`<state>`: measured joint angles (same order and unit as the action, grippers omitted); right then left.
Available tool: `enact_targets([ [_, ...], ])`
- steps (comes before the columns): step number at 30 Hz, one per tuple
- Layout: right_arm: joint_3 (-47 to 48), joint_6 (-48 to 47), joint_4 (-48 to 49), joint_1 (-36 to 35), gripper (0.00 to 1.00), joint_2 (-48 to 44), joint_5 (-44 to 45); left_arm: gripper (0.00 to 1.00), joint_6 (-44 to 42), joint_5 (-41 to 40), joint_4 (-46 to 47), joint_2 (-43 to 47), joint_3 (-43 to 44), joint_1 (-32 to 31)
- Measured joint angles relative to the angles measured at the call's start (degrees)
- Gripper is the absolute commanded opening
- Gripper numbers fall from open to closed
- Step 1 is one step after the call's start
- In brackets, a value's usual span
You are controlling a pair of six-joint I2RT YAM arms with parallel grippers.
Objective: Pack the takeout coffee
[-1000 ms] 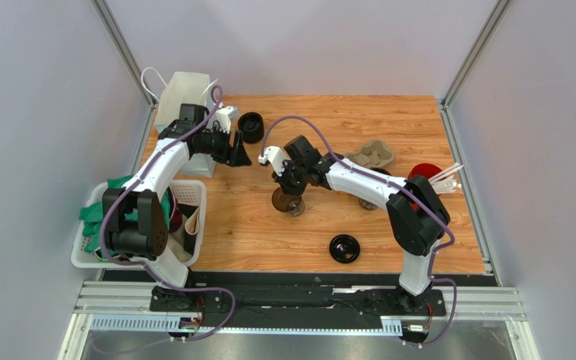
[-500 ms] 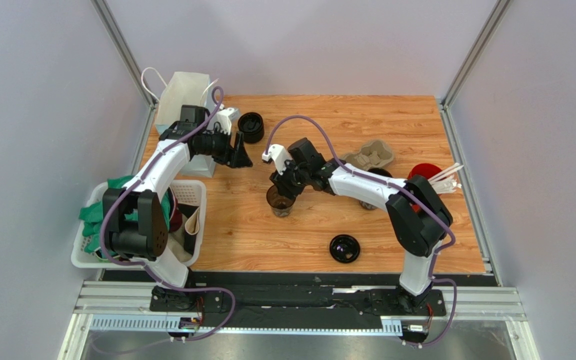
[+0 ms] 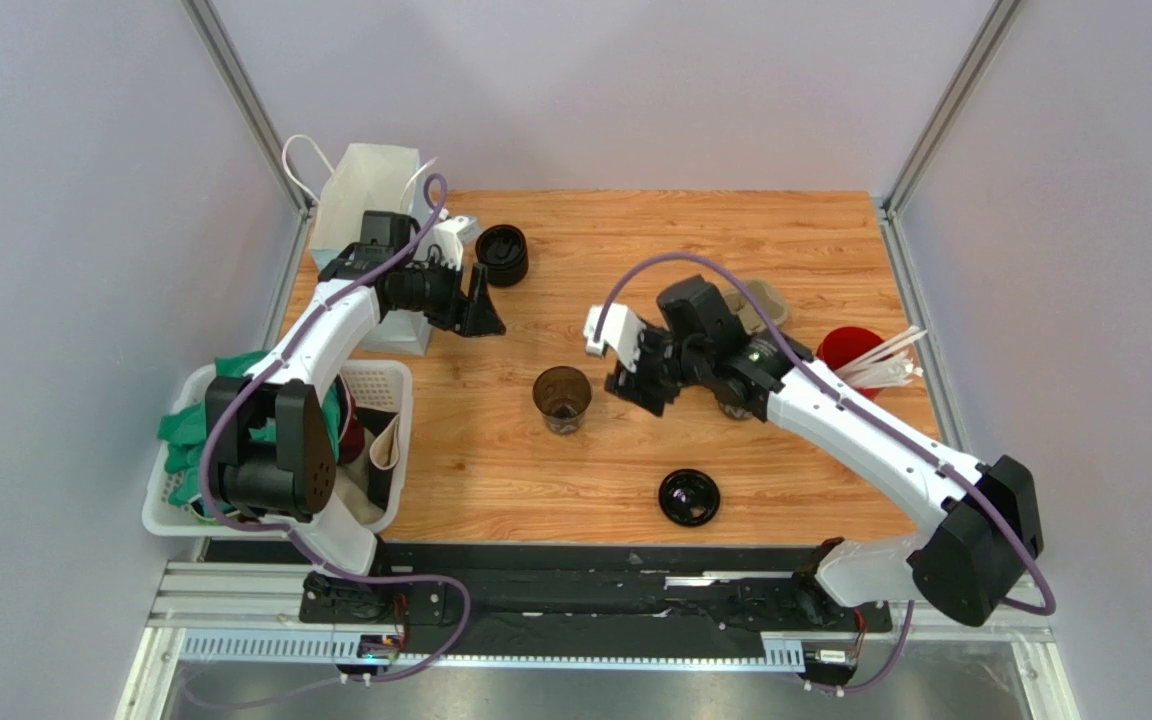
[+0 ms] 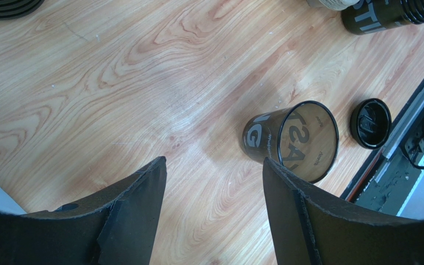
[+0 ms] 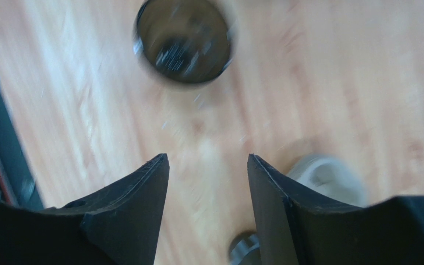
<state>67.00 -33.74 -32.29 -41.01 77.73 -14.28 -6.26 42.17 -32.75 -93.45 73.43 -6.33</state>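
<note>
Pale wood surface between grey walls carries everything. Near its middle the right end effector hangs with jaws spread well apart and nothing between them. Its wrist view, though blurred, shows only bare wood in the gap. Just beside it, at its 9 o'clock, stands the cup: dark, upright, mouth open, no top on it, touched by neither finger. A black lid lies apart on the wood at the cup's 5 o'clock, near the front edge. At the cup's 2 o'clock a cardboard tray shows in part behind the right arm, and further out at 3 o'clock is a red cup with white straws. The left end effector hovers at the cup's 11 o'clock, jaws wide and empty too, its camera looking down on cup and lid. Beyond it, at the far left corner, stands a white bag.

With the cup parked open in the middle, the step in hand seems to be capping it before it is packed. The next move, I judge, calls for the right arm to swing toward 5 o'clock, come down over the lid, pinch it by the rim and carry it level over the cup's mouth. Pressing it home may need the left arm to steady the wall, since the cup looks empty and could slide or tip.
</note>
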Motion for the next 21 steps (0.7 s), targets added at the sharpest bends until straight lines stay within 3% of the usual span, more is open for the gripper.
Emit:
enact_targets([
  [8,-18.60,-8.55,-12.31,-1.73,0.58,-2.58,-0.83,0.74,-0.09,-0.04,0.00,0.02,-0.02,0.00],
  [21,-22.58,-11.13,-17.16,-8.70,0.58,-5.05,-2.12,0.73,-0.26,-0.70,-0.02,0.76,-0.70,0.00],
])
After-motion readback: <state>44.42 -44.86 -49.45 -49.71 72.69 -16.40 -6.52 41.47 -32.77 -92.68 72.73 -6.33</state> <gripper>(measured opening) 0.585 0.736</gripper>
